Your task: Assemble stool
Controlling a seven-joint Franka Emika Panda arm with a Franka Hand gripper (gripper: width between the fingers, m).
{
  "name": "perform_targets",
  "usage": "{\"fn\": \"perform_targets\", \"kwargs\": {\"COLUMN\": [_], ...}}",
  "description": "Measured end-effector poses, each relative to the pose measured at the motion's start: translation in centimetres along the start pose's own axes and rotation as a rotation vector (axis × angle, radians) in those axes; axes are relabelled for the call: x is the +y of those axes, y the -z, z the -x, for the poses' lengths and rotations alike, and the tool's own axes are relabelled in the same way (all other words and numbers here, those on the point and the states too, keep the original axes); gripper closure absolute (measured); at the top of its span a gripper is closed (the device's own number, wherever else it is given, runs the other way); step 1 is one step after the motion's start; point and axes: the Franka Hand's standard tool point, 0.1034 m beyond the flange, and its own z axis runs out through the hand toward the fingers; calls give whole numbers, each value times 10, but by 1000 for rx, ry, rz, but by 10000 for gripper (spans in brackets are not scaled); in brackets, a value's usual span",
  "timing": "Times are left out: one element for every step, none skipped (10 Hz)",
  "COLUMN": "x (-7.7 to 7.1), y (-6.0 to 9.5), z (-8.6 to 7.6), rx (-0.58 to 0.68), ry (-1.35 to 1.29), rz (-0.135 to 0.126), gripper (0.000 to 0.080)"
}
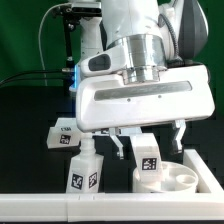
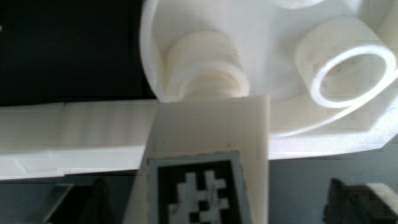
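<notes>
The round white seat (image 1: 192, 186) lies at the front, on the exterior view's right, sockets up. A white leg (image 1: 148, 158) with a black-and-white tag stands upright in one socket. My gripper (image 1: 152, 140) hangs over it, one finger on each side, both apart from the leg: it is open. In the wrist view the leg (image 2: 205, 130) runs from between my dark fingers (image 2: 80, 200) into a socket of the seat (image 2: 196, 25). An empty ring socket (image 2: 347, 75) shows beside it. A second leg (image 1: 85, 170) stands at the front left. A third leg (image 1: 62, 135) lies behind it.
A long white corner rail (image 1: 60, 207) runs along the front edge, right against the seat; it shows in the wrist view (image 2: 71, 135) as a pale band. The table top is black. A dark stand (image 1: 68, 40) rises at the back left.
</notes>
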Motion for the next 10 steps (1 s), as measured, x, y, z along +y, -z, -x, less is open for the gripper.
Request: {"fn": "perform_targets", "kwargs": {"x": [-1, -4, -5, -6, -6, -8, -9, -9, -12, -16], "y": [0, 4, 10, 15, 22, 22, 20, 19, 19, 21], "z": [0, -3, -8, -12, -21, -20, -12, -14, -14, -11], "rx": [-5, -22, -34, -74, -74, -92, -185, -251, -311, -383], "ry": [-5, -7, -2, 0, 5, 17, 24, 105, 116, 97], "rz": [-2, -8, -13, -23, -25, -30, -48, -66, -82, -99], "gripper": [174, 154, 151, 151, 150, 150, 150, 150, 150, 150]}}
